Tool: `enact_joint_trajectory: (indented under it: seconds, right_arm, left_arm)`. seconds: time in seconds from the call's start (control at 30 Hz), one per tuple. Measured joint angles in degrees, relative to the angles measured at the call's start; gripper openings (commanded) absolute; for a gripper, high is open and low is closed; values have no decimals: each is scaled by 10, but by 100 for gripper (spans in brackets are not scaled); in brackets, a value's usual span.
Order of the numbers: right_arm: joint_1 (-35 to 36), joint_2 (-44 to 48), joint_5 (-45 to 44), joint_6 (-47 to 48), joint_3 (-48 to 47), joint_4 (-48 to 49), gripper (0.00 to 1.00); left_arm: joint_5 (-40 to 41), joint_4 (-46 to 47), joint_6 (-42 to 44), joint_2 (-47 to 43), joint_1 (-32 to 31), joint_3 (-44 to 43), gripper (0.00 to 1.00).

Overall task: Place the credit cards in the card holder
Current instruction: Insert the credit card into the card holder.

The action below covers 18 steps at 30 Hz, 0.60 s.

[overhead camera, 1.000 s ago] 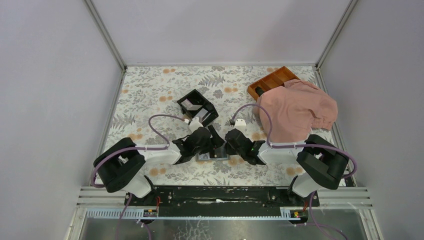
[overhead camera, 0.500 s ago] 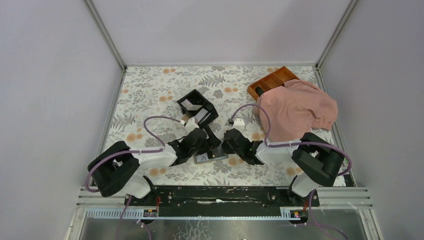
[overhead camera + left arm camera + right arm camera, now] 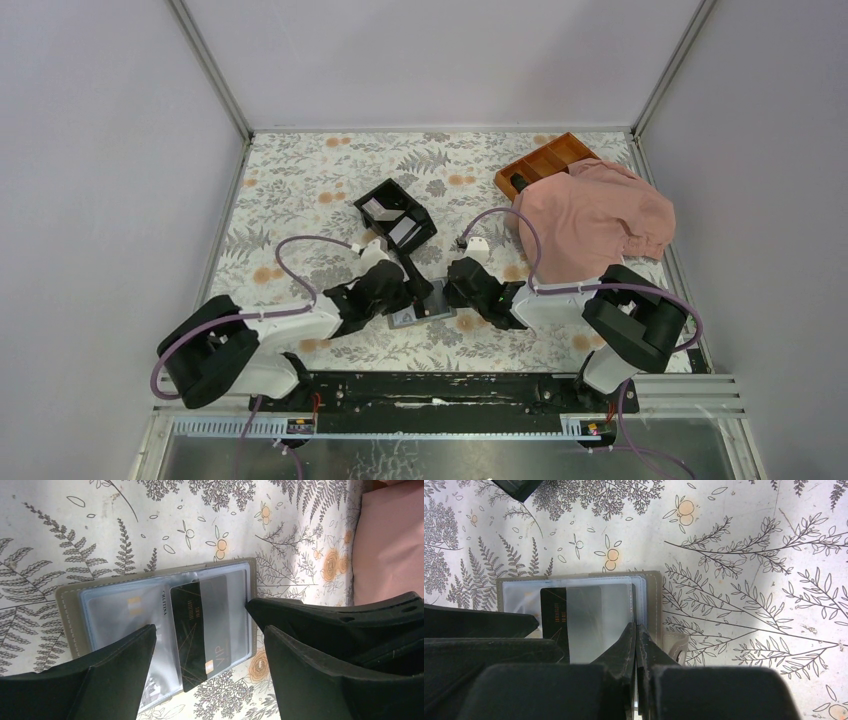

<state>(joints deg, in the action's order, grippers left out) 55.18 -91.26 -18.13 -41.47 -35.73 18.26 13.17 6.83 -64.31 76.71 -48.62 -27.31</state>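
Note:
The grey-taupe card holder (image 3: 412,314) lies open on the floral table between my two grippers. In the left wrist view the card holder (image 3: 67,610) shows clear sleeves. A dark card marked VIP (image 3: 192,630) sits partly in a sleeve, its left part sticking out over the holder's middle. A pale card (image 3: 132,607) lies under the sleeve beside it. My left gripper (image 3: 210,635) is open and empty above the holder. My right gripper (image 3: 636,628) is shut, pinching the holder's right edge (image 3: 651,600) by the sleeves. Pale cards (image 3: 402,231) lie in the black box.
The black two-compartment box (image 3: 385,196) stands just beyond the grippers. An orange-brown divided tray (image 3: 545,160) sits at the back right, partly under a pink cloth (image 3: 595,220) that covers the right side. Metal rails bound the table.
My left arm has swung back and to the left, its gripper drawing away from the black box toward the holder's left side. The right gripper has stayed on the holder.

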Motion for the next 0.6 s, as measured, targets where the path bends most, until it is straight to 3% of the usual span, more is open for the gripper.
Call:
enact_joint_trajectory:
  seconds: [0.4, 0.53, 0.6]
  right_arm:
    - [0, 0, 0, 0, 0, 1, 0]
    - [0, -1, 0, 0, 0, 2, 0]
    - [0, -2, 0, 0, 0, 3, 0]
  left_arm:
    - [-1, -13, 0, -85, 2, 55, 79]
    - [16, -38, 0, -156, 3, 84, 64]
    - [24, -41, 1, -177, 3, 93, 48]
